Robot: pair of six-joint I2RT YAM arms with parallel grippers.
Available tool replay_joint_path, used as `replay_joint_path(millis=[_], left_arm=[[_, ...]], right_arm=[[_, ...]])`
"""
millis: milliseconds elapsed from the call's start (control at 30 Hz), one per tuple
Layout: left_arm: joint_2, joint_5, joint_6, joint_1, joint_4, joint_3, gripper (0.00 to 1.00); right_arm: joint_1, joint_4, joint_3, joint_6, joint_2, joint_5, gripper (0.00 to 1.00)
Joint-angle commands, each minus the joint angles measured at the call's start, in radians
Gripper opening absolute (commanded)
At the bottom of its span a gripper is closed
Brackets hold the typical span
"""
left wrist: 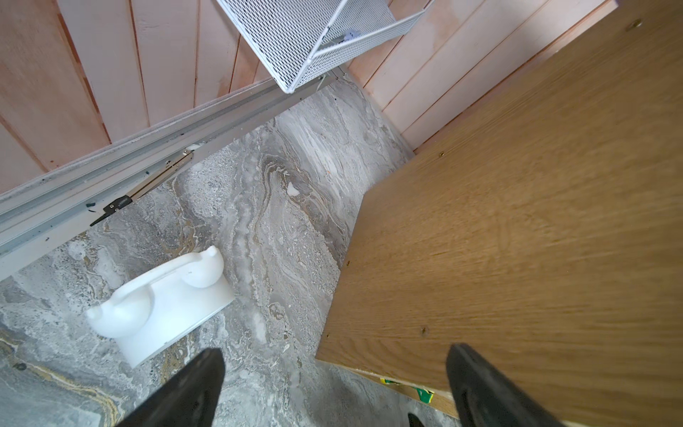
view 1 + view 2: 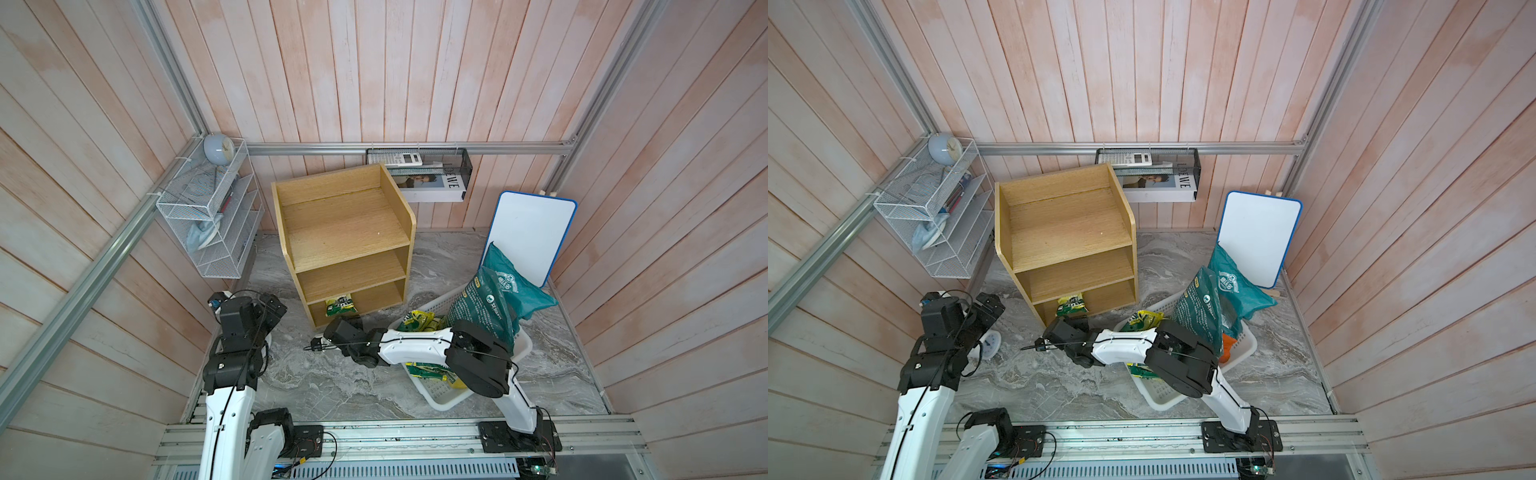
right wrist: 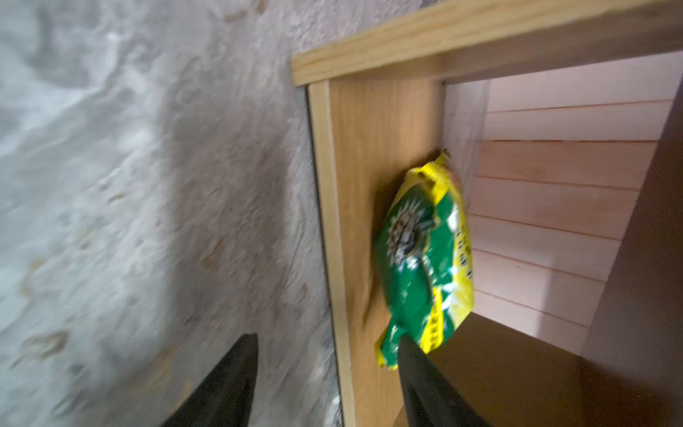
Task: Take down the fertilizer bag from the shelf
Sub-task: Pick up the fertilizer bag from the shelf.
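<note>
The light-wood shelf (image 2: 345,237) (image 2: 1067,237) stands at the back of the marble floor with its top two tiers bare. A green and yellow fertilizer bag (image 2: 340,305) (image 2: 1072,304) (image 3: 425,258) leans upright in the bottom tier, near its left side panel. My right gripper (image 3: 327,337) is low in front of that tier, open and holding nothing. One of its fingers overlaps the bag's near corner in the right wrist view. My left gripper (image 1: 336,349) hangs open and empty beside the shelf's left side panel (image 1: 517,222).
A white basket (image 2: 446,405) holding more green-yellow bags and tall teal bags (image 2: 482,307) lies under my right arm. A whiteboard (image 2: 532,232) leans at the back right. A white wire rack (image 2: 212,224) and a black mesh tray (image 2: 419,174) hang on the walls. A white clock (image 1: 159,307) lies by my left gripper.
</note>
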Motion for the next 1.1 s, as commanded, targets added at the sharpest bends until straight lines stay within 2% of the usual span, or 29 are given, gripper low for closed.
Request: replay_joint_path(millis=[0, 267, 467, 800, 867, 900, 967, 1067], left_arm=[[-0.012, 0.000, 0.018, 0.005, 0.002, 0.011, 1.00], [-0.015, 0.020, 0.007, 0.005, 0.012, -0.011, 1.00], [-0.015, 0.019, 0.015, 0.004, 0.013, -0.015, 1.00], [-0.023, 0.022, 0.010, 0.005, 0.018, -0.034, 1.00], [-0.022, 0.022, 0.010, 0.004, 0.019, -0.034, 1.00], [-0.021, 0.022, 0.010, 0.005, 0.022, -0.033, 1.00], [-0.019, 0.022, 0.012, 0.005, 0.023, -0.029, 1.00], [-0.016, 0.020, 0.012, 0.005, 0.024, -0.028, 1.00]], right_arm=[[-0.020, 0.093, 0.075, -0.050, 0.036, 0.025, 0.64], [-0.065, -0.002, 0.189, 0.004, 0.125, -0.048, 0.63], [-0.060, -0.015, 0.165, 0.059, 0.109, -0.107, 0.63], [-0.071, -0.078, 0.220, 0.114, 0.176, -0.122, 0.63], [-0.083, -0.082, 0.231, 0.138, 0.188, -0.124, 0.58], [-0.087, -0.082, 0.235, 0.145, 0.192, -0.123, 0.52], [-0.094, -0.074, 0.232, 0.157, 0.192, -0.112, 0.30], [-0.096, -0.056, 0.216, 0.151, 0.173, -0.097, 0.12]])
